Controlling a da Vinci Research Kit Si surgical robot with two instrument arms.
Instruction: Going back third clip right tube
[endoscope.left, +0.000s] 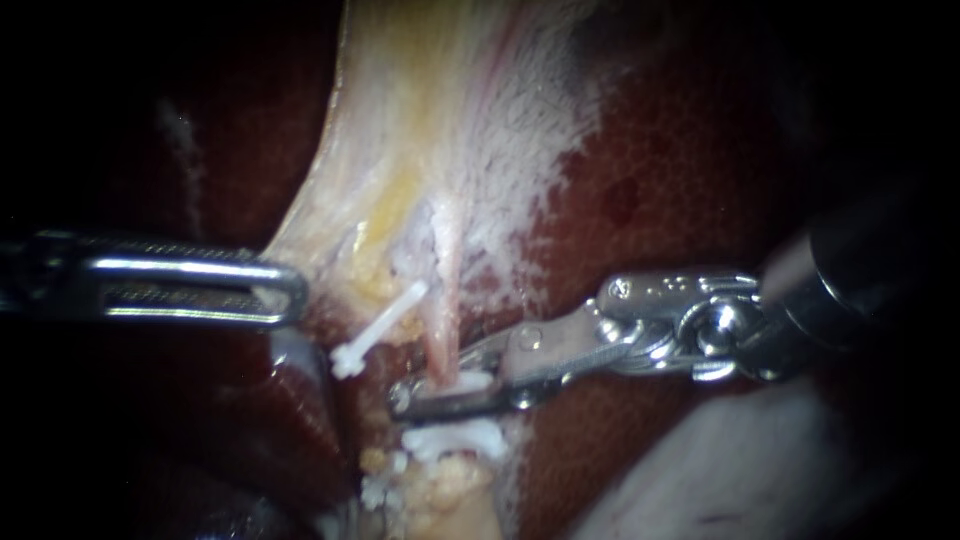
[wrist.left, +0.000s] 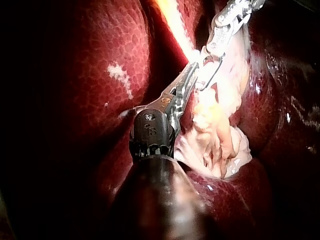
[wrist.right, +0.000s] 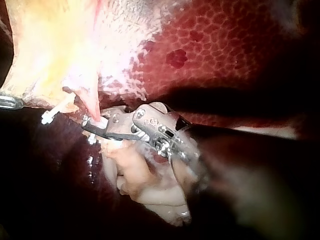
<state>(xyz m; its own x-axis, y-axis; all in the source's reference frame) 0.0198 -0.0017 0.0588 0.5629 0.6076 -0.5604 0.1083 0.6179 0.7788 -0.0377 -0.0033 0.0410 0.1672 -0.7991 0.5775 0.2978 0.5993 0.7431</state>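
Steel jaws of the right instrument (endoscope.left: 432, 388) stand narrowly parted astride the pink tube (endoscope.left: 441, 335). Both press on a white clip (endoscope.left: 470, 381) held between them, low on that tube. Just below it a second white clip (endoscope.left: 455, 438) lies above yellow fat (endoscope.left: 450, 482). Beside the tube, toward the left instrument (endoscope.left: 285, 296), a tilted clip (endoscope.left: 378, 330) sticks out. The left instrument's windowed jaws are pressed together, pinching the edge of the pale tissue (endoscope.left: 420, 150). Dark red liver (endoscope.left: 660, 170) surrounds it all.
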